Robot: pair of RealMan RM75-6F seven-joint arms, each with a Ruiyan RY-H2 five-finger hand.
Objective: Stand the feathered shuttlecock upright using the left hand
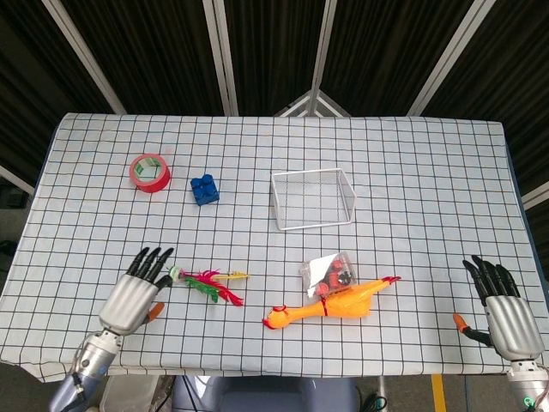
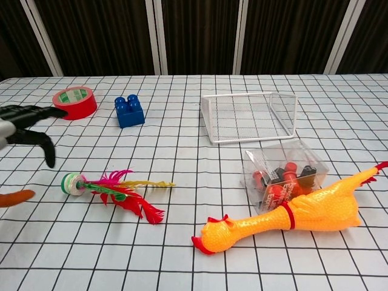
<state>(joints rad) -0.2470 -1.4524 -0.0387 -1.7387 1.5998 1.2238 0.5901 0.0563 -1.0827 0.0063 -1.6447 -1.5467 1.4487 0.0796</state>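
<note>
Shuttlecock (image 1: 202, 281) lies flat on the checked table (image 1: 429, 172), lower left of centre in the head view. Its round base points left and its red, pink, yellow and green feathers trail right. In the chest view it (image 2: 115, 191) sits at mid-left, on its side.

Left hand (image 1: 133, 293) at lower left of the head view, fingers spread and holding nothing. Fingertips are just beside the shuttlecock's base; they are not touching it. Chest view shows dark fingers (image 2: 27, 124) entering at the left edge, above the base, and the orange thumb tip lower down.

Right hand (image 1: 502, 309) at lower right of the head view, fingers apart, nothing in it, well apart from all the objects.

Other items:
- Tape roll (image 1: 149, 172), upper left.
- Blue block (image 1: 204, 190), just right of the tape.
- White wire basket (image 1: 312, 199), centre.
- Clear box (image 1: 328, 273), below the basket, with red and dark pieces inside.
- Rubber chicken (image 1: 330, 305), lying against the box's near side, head pointing left.
</note>
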